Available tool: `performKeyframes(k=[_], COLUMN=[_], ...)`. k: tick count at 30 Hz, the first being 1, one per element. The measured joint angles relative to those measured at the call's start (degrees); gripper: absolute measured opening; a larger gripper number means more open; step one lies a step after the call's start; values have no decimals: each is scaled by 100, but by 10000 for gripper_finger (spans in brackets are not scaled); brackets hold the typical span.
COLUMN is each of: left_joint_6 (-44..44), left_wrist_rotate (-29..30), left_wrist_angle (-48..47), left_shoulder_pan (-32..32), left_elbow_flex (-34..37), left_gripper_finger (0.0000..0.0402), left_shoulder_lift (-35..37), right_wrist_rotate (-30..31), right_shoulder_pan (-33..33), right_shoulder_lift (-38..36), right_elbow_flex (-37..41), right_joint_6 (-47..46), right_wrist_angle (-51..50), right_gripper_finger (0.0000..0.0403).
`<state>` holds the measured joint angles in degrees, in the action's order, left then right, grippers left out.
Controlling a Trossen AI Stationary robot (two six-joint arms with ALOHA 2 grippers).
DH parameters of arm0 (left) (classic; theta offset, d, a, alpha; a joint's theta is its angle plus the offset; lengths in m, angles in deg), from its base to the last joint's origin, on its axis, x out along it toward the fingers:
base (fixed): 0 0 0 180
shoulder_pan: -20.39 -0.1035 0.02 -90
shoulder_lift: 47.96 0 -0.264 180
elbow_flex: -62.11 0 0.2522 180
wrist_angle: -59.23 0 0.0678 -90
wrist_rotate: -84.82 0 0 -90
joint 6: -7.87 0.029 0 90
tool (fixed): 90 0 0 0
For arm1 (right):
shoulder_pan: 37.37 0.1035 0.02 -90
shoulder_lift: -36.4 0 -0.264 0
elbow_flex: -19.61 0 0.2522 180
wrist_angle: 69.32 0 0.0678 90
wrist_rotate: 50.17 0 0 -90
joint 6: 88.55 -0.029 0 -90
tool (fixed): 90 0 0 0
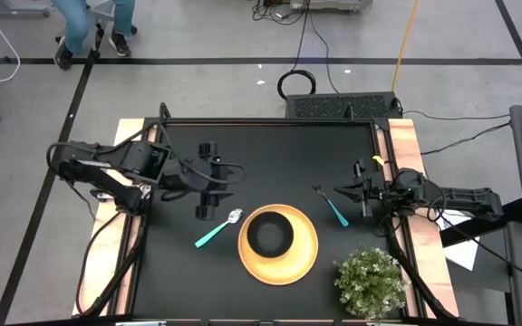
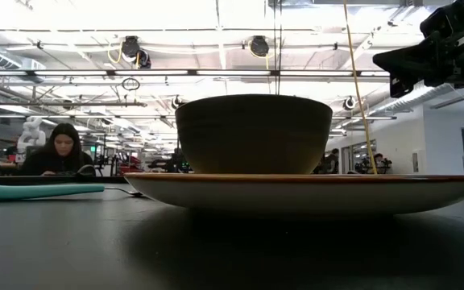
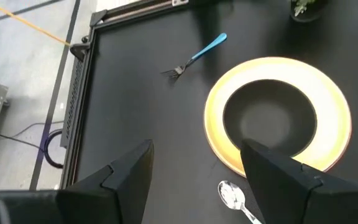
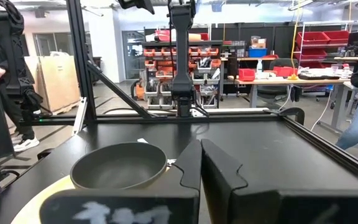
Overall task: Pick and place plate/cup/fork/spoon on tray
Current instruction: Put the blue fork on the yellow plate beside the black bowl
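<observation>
Black worktop (image 1: 270, 145) carries all items. Tray (image 1: 308, 244) lies between the two grippers, nearer the left one. Cup (image 1: 270, 235) sits inside the tray, at its centre. Potted plant (image 1: 370, 281) stands beside the tray, near the right arm. Left gripper (image 1: 208, 181): jaws spread, empty, hovering just beside the spoon (image 1: 217, 230), whose bowl points toward the tray rim. Right gripper (image 1: 341, 192): jaws pressed together, empty, the fork (image 1: 331, 206) lying just beside their tips.
</observation>
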<state>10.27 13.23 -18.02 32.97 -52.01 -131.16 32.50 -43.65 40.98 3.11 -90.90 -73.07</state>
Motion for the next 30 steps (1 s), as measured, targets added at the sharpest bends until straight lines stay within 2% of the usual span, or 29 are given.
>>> performKeyframes(k=[8, 13, 20, 27, 30], left_joint_6=[-101, 2, 581, 657, 875], left_wrist_rotate=[15, -39, -572, -953, -1522], left_wrist_angle=[507, 1759, 3624, 4389, 4647], left_shoulder_pan=[-17, -17, -191, -631, -811], left_elbow_flex=[896, 1890, 3687, 4755, 5106], left_gripper_finger=[246, 246, 246, 245, 245], left_shoulder_lift=[509, 1332, 2741, 3644, 3909], right_wrist_rotate=[1, 0, 0, 0, 0], right_shoulder_pan=[0, 0, 1, 0, 2], right_shoulder_lift=[0, 0, 0, 0, 0], right_elbow_flex=[2, 0, 1, 2, 1], right_joint_6=[0, 0, 0, 0, 0], right_wrist_angle=[3, 52, 72, 93, 99], right_gripper_finger=[0, 0, 0, 0, 0])
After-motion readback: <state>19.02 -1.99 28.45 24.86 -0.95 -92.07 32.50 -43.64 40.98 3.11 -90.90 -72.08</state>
